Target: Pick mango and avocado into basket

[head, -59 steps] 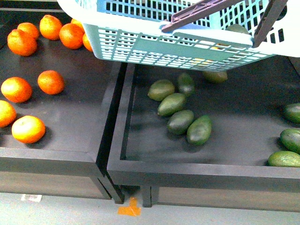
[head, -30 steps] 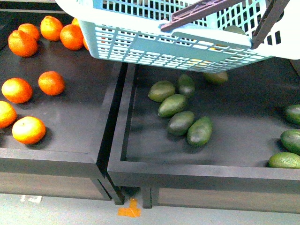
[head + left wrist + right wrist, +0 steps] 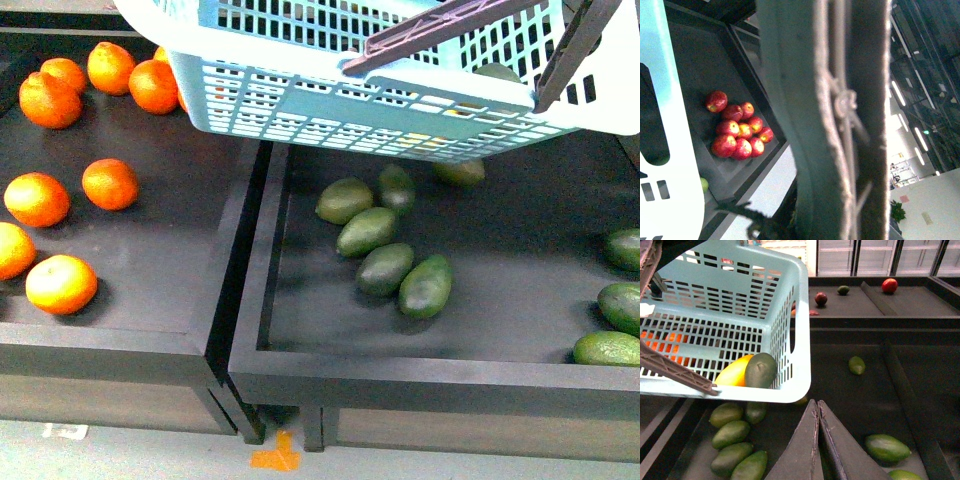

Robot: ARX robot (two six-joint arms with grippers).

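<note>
The basket (image 3: 330, 95) hangs tilted above two dark trays (image 3: 245, 365). The mango (image 3: 732, 371) and avocado (image 3: 760, 370) lie touching in its low corner. The right hand (image 3: 816, 405) is empty, fingers pressed together, just beside the basket's rim. The left hand holds the basket by its handle. Loose avocados (image 3: 385, 268) lie in the tray below, and oranges (image 3: 60, 283) in the left one.

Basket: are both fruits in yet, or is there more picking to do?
Done: the smooth yellow-orange mango and a dark green egg-shaped avocado lie side by side inside the light blue-green slotted plastic basket. In hand: the basket, in the left gripper; the right gripper has its jaws shut and empty. Left: apparently no more picking.
</note>
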